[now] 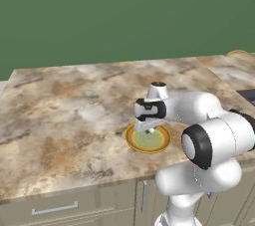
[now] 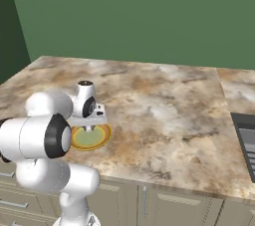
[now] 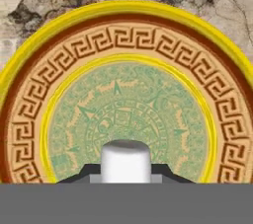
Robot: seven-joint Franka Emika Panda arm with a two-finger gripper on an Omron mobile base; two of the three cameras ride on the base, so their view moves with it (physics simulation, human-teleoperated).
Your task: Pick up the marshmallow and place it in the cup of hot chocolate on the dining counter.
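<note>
The marshmallow (image 3: 125, 161), a tiny white stubby cylinder, sits between the two dark fingertips (image 3: 85, 173) of my gripper (image 3: 125, 174), which is shut on it. It hangs just above the green centre of a round yellow-rimmed plate (image 3: 29, 119). From the base views, the gripper (image 1: 148, 129) (image 2: 89, 128) points straight down over that plate (image 1: 130, 139) (image 2: 103, 138), near the front edge of the dining counter (image 1: 64, 115) (image 2: 169, 105). The cup of hot chocolate is out of view.
A dark-rimmed sink is set into the counter's right side. A small yellowish rim (image 1: 237, 51) peeks up at the far right back. Cabinet drawers (image 1: 55, 209) run below the front edge. A green wall stands behind.
</note>
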